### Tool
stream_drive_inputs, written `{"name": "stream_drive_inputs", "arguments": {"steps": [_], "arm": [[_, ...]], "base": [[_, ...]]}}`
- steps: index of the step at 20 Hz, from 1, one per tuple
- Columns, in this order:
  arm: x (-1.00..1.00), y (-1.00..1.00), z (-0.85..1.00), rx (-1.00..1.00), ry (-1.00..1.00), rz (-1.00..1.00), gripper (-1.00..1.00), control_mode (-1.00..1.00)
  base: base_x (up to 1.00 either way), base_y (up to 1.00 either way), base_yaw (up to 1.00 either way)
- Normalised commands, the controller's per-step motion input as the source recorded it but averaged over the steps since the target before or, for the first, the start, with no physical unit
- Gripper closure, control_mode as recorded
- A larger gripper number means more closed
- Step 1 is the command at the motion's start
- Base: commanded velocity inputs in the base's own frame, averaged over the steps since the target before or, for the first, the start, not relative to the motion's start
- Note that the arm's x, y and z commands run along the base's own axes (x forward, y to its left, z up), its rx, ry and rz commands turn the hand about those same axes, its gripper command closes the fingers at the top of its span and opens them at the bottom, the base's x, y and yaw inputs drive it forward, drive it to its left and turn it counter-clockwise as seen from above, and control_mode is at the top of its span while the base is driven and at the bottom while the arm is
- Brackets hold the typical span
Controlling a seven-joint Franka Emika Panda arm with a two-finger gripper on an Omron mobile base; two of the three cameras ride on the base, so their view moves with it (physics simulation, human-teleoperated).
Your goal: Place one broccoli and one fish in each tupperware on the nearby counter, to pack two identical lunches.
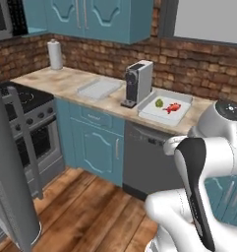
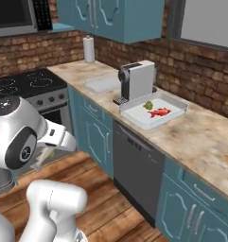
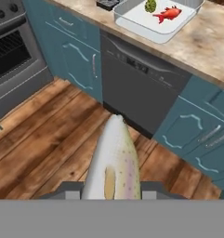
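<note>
A silvery speckled fish (image 3: 114, 162) lies lengthwise in my gripper (image 3: 112, 190), which is shut on it, over the wooden floor in front of the cabinets. Its pale tip (image 2: 43, 156) pokes out below my arm's joint. One tupperware (image 1: 152, 109) (image 2: 134, 118) (image 3: 146, 21) sits on the counter (image 1: 61, 81) (image 3: 201, 42) right of the coffee machine. It holds a broccoli (image 1: 159, 103) (image 2: 148, 105) (image 3: 151, 5) and a red fish (image 1: 173, 108) (image 2: 159, 112) (image 3: 168, 14). A second tupperware (image 1: 98, 88) (image 2: 102, 83) lies left of the machine with nothing in it.
A grey coffee machine (image 1: 138, 82) (image 2: 135, 80) stands between the two containers. A black stove (image 1: 26, 98) (image 2: 25, 82) is at the left and a paper towel roll (image 1: 54, 54) at the back. A dark dishwasher front (image 3: 136, 88) sits under the counter. A grey door with a handle (image 1: 12, 172) stands close on the left.
</note>
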Motion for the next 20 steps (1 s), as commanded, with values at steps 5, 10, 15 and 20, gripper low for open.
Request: {"name": "stream_drive_inputs", "arguments": {"steps": [5, 10, 15, 20], "arm": [[0.0, 0.0, 0.0, 0.0, 0.0, 0.0, 1.0, 1.0], [0.0, 0.0, 0.0, 0.0, 0.0, 0.0, 1.0, 1.0], [0.0, 0.0, 0.0, 0.0, 0.0, 0.0, 1.0, 1.0], [0.0, 0.0, 0.0, 0.0, 0.0, 0.0, 1.0, 1.0]], "base": [[0.89, 0.01, 0.34], [0.96, 0.0, 0.42], [0.81, 0.0, 0.42], [0.73, -0.13, 0.33]]}}
